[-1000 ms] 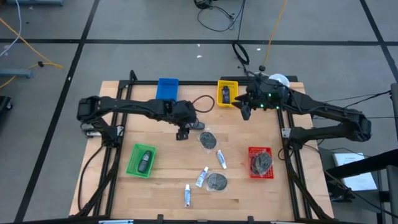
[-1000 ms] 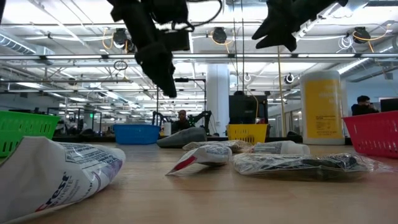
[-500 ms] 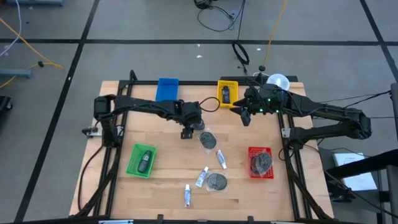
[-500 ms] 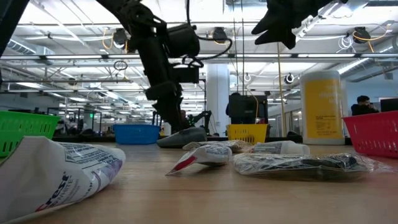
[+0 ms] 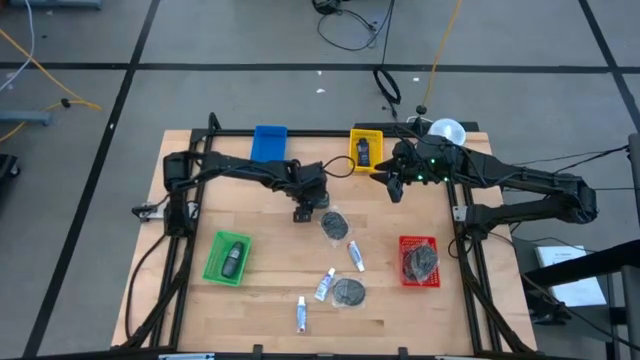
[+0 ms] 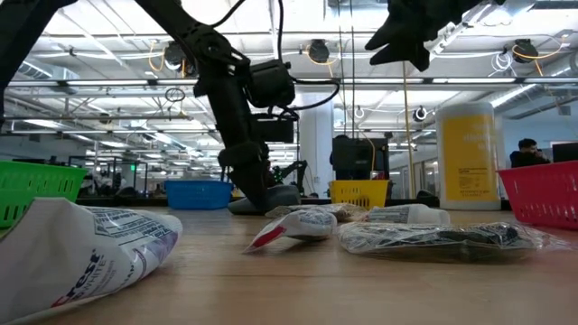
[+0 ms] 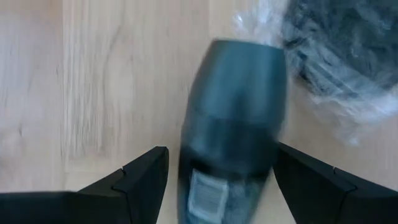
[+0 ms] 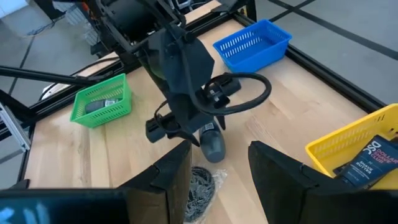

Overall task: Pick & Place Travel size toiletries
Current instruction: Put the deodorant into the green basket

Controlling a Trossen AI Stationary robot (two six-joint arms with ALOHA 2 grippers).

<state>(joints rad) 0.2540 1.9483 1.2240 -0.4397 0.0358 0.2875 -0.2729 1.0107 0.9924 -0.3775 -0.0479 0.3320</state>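
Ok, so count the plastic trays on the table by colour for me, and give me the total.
blue tray: 1
yellow tray: 1
green tray: 1
red tray: 1
Total: 4 trays
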